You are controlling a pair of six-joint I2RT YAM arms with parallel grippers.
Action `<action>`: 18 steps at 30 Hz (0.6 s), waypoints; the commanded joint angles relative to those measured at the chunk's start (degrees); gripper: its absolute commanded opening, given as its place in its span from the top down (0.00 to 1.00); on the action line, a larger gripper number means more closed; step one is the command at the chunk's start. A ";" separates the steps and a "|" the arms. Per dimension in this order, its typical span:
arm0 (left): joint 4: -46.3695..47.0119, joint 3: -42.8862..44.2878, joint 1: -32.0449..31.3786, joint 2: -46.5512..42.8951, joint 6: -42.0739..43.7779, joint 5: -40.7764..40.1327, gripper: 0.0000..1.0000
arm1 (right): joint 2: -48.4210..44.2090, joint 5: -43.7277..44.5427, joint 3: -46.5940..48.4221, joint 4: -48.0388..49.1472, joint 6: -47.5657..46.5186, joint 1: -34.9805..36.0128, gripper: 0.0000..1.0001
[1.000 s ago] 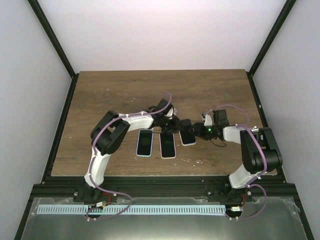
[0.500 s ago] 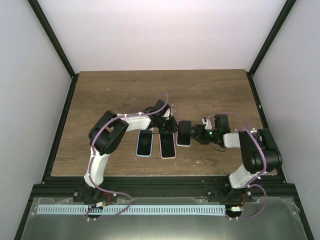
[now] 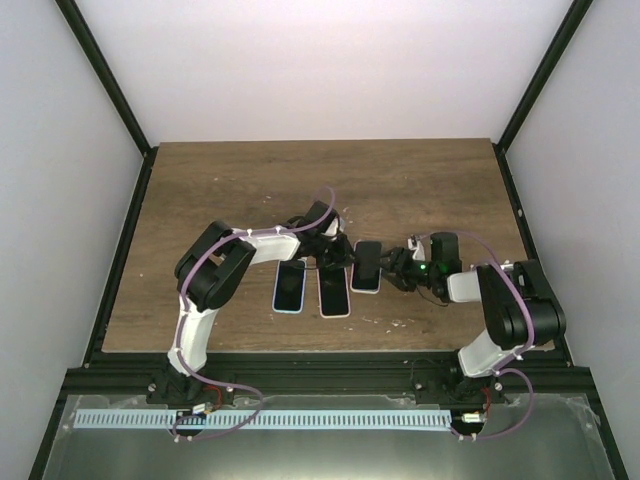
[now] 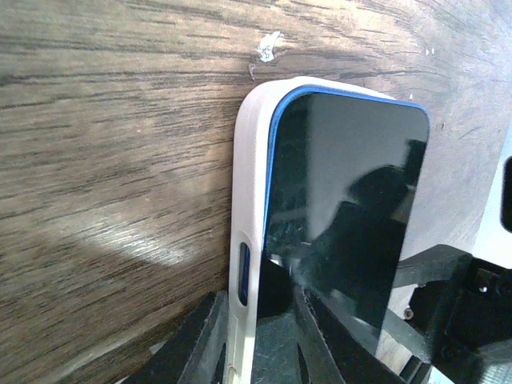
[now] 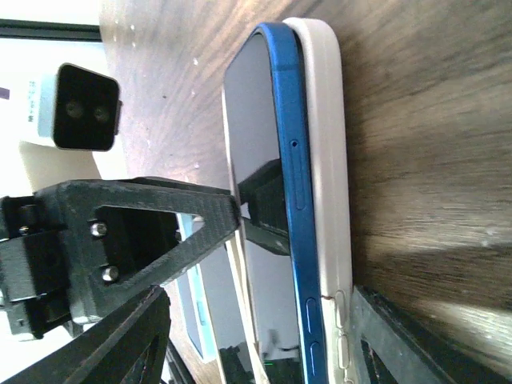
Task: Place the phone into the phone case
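Note:
The blue phone lies screen up on the white phone case, the rightmost of three handsets near the table's middle. In the right wrist view the phone's blue side stands proud of the case's wall along that long edge. My left gripper reaches in from the left. In its wrist view it is slightly open around the case's left wall, with its inner pad on the phone's screen. My right gripper comes from the right. It straddles phone and case, open.
Two other cased handsets lie to the left: a light-blue one and a pinkish one, close beside the left gripper. The wooden table has black rails and white walls around it.
The phone and case have turned from tilted to straight and slid slightly left. The left jaws have closed in on the case's edge. The right gripper has widened.

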 commanded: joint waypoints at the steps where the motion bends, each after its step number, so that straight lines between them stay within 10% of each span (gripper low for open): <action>1: -0.79 -0.49 -1.81 -0.44 0.94 4.02 0.74 | -3.94 -4.09 0.50 9.35 4.19 1.82 0.38; 18: -0.09 -4.51 -2.01 -2.65 1.96 2.52 0.72 | 0.39 -4.43 -0.54 15.07 6.45 4.68 0.47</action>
